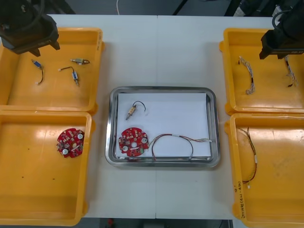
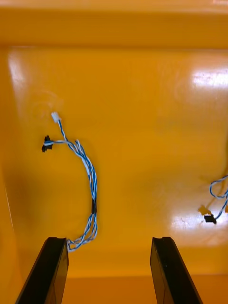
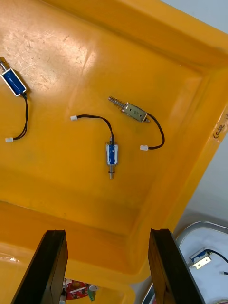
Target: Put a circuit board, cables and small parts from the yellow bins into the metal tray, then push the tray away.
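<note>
The metal tray [image 1: 161, 89], white inside, sits mid-table. It holds a round red circuit board [image 1: 133, 141], a small metal part [image 1: 131, 111] with a black lead, and a red and yellow cable [image 1: 175, 140]. My left gripper [image 3: 107, 266] hangs open over the far left yellow bin [image 1: 57, 95], short of three small metal parts [image 3: 112, 154]. My right gripper [image 2: 109, 266] is open above the far right yellow bin [image 1: 266, 95]. A twisted blue and white cable [image 2: 83, 185] lies just beyond its left finger [image 2: 47, 270]. Nothing is between either pair of fingers.
The near left bin [image 1: 38, 180] holds another red circuit board [image 1: 71, 142]. A red and yellow cable [image 1: 250, 156] lies in the near right bin [image 1: 280, 180]. A second blue and white cable [image 2: 218, 199] rests toward the far right bin's side. Bare table lies beyond the tray.
</note>
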Robot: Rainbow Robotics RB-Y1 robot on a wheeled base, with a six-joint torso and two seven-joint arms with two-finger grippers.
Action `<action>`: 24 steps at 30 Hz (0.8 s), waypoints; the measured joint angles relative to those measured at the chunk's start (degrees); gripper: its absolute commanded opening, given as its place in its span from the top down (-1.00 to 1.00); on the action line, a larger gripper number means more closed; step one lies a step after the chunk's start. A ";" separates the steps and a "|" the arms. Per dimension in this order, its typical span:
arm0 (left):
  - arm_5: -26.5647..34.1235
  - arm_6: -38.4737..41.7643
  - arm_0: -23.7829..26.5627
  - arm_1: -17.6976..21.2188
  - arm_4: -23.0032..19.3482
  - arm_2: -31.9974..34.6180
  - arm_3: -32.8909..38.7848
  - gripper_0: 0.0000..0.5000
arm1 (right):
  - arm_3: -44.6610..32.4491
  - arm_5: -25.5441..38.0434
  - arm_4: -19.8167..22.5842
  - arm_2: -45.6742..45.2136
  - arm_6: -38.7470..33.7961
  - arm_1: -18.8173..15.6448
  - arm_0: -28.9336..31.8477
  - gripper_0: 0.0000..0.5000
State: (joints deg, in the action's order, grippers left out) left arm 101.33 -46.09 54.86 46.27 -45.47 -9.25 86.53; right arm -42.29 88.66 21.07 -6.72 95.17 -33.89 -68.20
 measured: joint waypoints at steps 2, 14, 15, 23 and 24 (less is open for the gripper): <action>-1.03 0.00 0.00 0.00 0.01 -0.16 -1.13 -1.00 | 0.95 -1.80 0.00 -0.09 0.00 0.26 -0.01 -1.00; -7.50 -0.01 0.00 -0.01 -0.04 -4.36 -8.01 -1.00 | 5.49 -3.90 -0.69 -0.14 -0.02 1.19 -0.05 -1.00; -8.05 -0.01 0.00 -0.03 -0.11 -4.40 -8.78 -1.00 | 5.78 -4.04 -0.71 -0.14 -0.03 1.29 -0.05 -1.00; -12.95 -0.03 0.00 -0.10 -0.52 -7.34 -13.23 -1.00 | 6.33 -6.17 -0.71 -1.97 -0.27 2.32 0.10 -1.00; -13.53 -0.04 0.00 -0.17 -0.61 -7.88 -13.80 -1.00 | 6.33 -6.66 -0.71 -2.23 -0.27 2.42 0.17 -1.00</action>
State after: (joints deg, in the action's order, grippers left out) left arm 87.79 -46.12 54.86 46.09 -46.08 -17.13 72.74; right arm -35.96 82.01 20.35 -8.95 94.90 -31.47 -68.03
